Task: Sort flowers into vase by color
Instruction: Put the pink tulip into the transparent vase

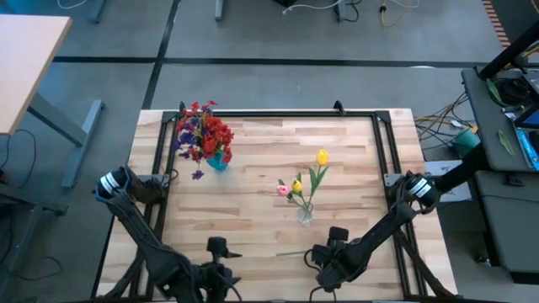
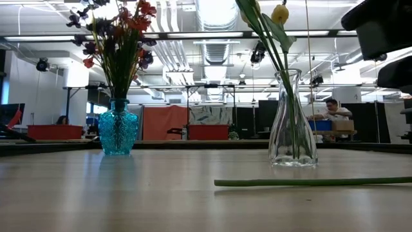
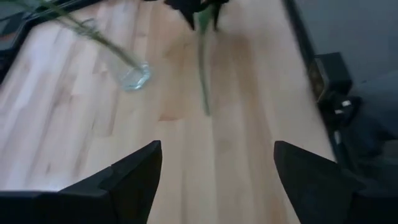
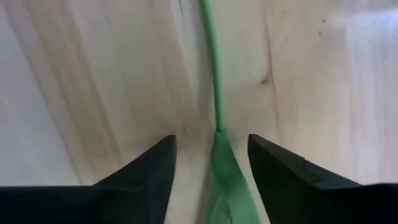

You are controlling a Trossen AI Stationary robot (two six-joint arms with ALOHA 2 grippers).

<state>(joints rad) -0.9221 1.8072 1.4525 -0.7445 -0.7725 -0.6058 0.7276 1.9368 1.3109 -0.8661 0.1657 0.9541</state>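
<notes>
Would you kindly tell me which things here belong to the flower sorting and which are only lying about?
Job: blue vase with red and purple flowers; clear vase with yellow and pink flowers; loose stem; right gripper.
About: desk; cables.

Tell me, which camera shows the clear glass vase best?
The low view: the clear glass vase stands whole and sharp, side-on, stems inside. The high view shows it from above, small under its flowers; the left wrist view catches it blurred; the right wrist view misses it.

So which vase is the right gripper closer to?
The clear glass vase with the yellow and pink flowers. The right gripper sits just beyond its base, over a loose stem; the blue vase stands far across the table.
</notes>
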